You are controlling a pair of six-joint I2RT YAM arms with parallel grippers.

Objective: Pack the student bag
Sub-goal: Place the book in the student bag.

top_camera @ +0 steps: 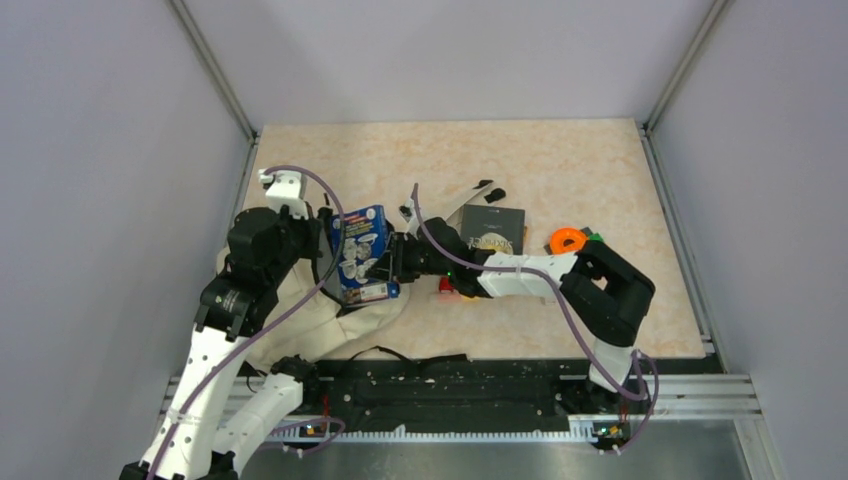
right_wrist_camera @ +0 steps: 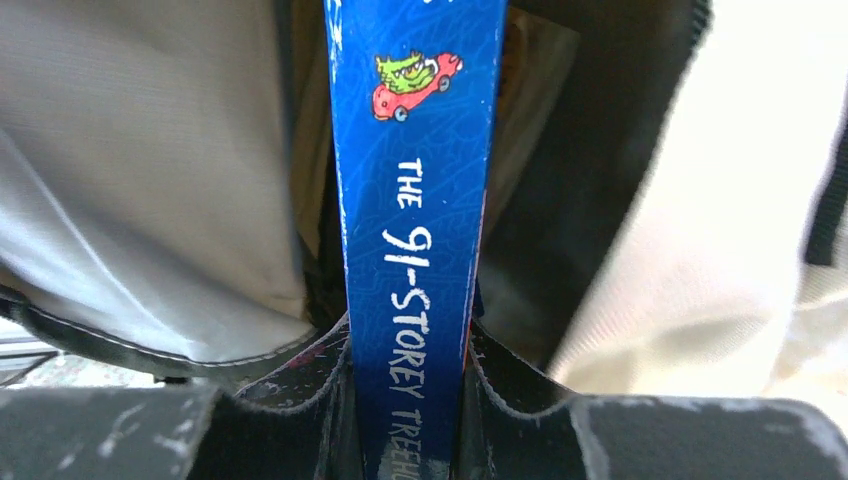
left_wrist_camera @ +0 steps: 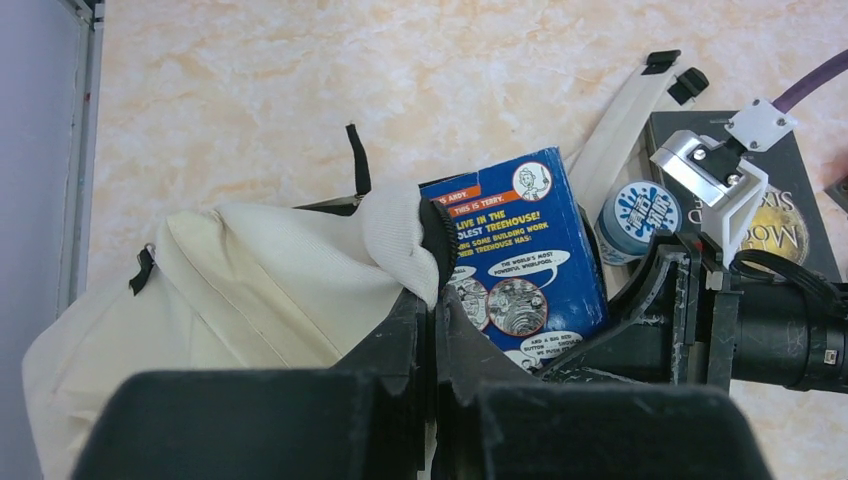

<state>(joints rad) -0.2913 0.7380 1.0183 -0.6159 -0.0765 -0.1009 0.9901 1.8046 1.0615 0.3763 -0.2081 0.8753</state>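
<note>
The beige canvas student bag lies at the near left; it also shows in the left wrist view and the right wrist view. My left gripper is shut on the edge of the bag's opening and holds it up. My right gripper is shut on a blue book, spine towards the camera, and holds it at the bag's open mouth. The blue book shows in the top view and in the left wrist view, partly behind the bag's raised edge.
A dark book lies mid-table with the bag's shoulder straps beside it. An orange tape roll is at its right. A small round blue-and-white tin sits by the blue book. A red item lies under my right arm.
</note>
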